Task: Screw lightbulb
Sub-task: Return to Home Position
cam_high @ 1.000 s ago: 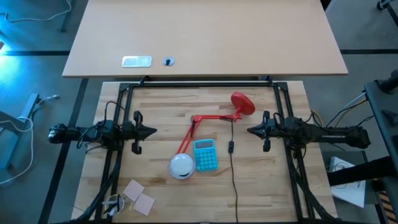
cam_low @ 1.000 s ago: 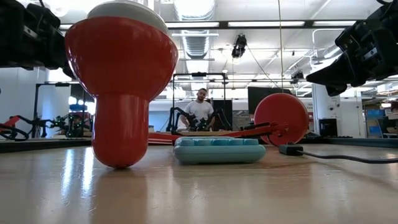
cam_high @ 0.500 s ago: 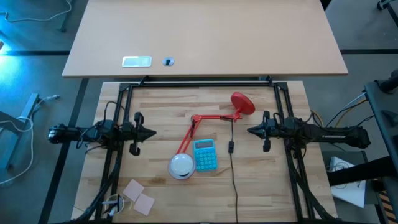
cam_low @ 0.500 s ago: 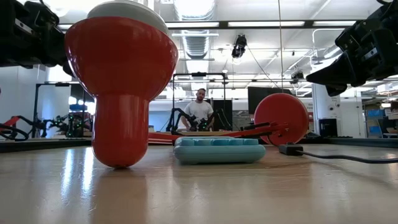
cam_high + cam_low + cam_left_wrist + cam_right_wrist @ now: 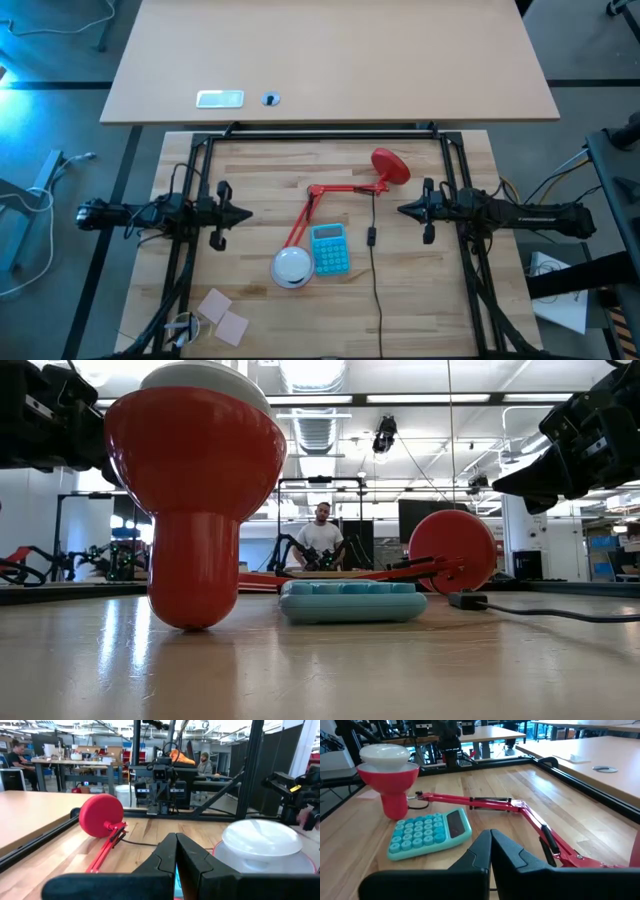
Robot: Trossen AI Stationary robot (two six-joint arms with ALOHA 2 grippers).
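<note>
**High view: both claws wait, and no bulb is held yet**

Both arms hang over the table [image 5: 440, 300], one at each side, pointing at each other. The left claw [image 5: 240, 212] is pinched tight and holds nothing. The right claw [image 5: 405, 210] is just the same. I think they stay out at the sides so the middle is free to reach.

The red lamp lies between them. Its round foot [image 5: 390, 165] is at the far end. Its red shade [image 5: 292, 267] stands mouth up, white showing on top, just beside a blue calculator [image 5: 331, 249]. I think the mouth faces up so the bulb can be reached from above.

The lightbulb sits in the mouth of the red shade. A small pale thing [image 5: 181, 323] lies by two pink pads [image 5: 224, 315] near the left front corner. It is not the bulb, but it is too small to tell what it is.
</note>
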